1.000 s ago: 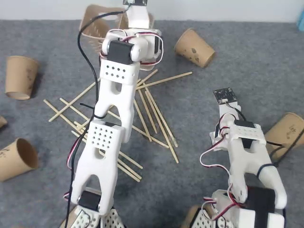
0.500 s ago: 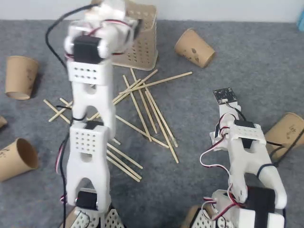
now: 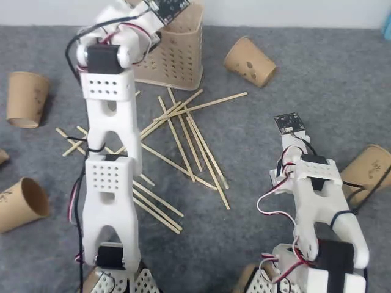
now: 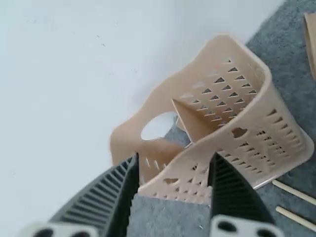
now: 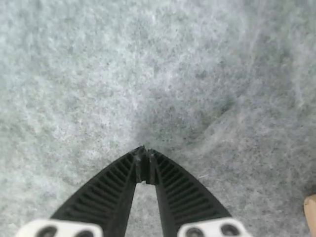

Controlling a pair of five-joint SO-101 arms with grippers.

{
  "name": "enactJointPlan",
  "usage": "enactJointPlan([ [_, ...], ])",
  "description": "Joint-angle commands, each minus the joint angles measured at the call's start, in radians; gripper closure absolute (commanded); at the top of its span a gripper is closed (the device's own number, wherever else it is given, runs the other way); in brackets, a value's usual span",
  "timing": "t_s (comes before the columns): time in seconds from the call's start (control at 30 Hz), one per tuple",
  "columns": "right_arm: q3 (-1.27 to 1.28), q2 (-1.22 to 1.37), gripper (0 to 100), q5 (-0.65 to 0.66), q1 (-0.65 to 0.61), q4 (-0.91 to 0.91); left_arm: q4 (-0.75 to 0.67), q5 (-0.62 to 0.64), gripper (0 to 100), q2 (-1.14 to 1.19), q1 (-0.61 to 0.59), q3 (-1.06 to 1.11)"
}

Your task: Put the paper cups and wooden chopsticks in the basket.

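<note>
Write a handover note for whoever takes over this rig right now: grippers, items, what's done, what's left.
Left gripper: open, right at the basket, which stands at the carpet's far edge; nothing between the fingers but the basket's near side.
Right gripper: shut, empty, over bare carpet.
Cups lie on their sides around the carpet; chopsticks are scattered in the middle.
Done: nothing seen in the basket.
Left: all cups and all chopsticks.
</note>
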Motion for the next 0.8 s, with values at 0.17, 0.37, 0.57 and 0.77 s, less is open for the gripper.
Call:
enactJointPlan([
  [0.17,0.002,-0.044,99.1,0.015,-0.008,-0.005,-0.14,-0.011,78,0.104,-0.009,0.001],
  [0.37,0.002,-0.044,99.1,0.015,-0.008,-0.005,-0.15,-0.012,78,0.19,-0.025,0.001],
  [0.57,0.002,-0.044,99.1,0.015,-0.008,-0.005,-0.064,-0.014,79,0.229,-0.028,-0.001],
  [0.77,0.002,-0.044,99.1,0.015,-0.008,-0.005,0.14,-0.061,94,0.224,-0.015,-0.047],
])
